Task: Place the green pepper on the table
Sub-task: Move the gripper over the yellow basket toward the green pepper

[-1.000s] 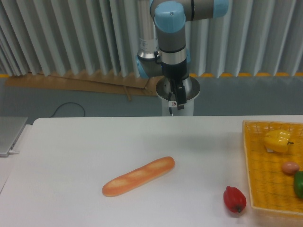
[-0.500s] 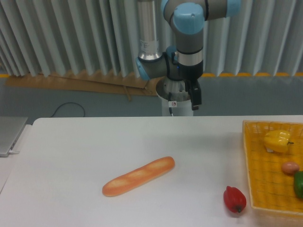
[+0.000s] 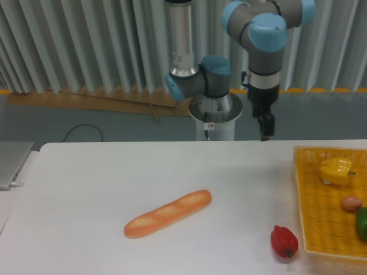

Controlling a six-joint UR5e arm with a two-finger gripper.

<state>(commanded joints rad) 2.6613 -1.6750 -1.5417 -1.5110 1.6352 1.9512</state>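
Observation:
The green pepper lies in the yellow woven basket at the right edge of the view, and only its left part shows. The white table fills the foreground. My gripper hangs above the table's back edge, up and to the left of the basket and far from the pepper. It holds nothing that I can see. Its dark fingers appear edge-on, so the gap between them does not show.
A yellow pepper and a small brownish egg-shaped thing also lie in the basket. A red pepper sits on the table just left of the basket. A baguette lies mid-table. A grey flat device is at the far left.
The arm has swung to the right along the back of the table, carrying the gripper from the middle toward the basket side. The objects have not moved.

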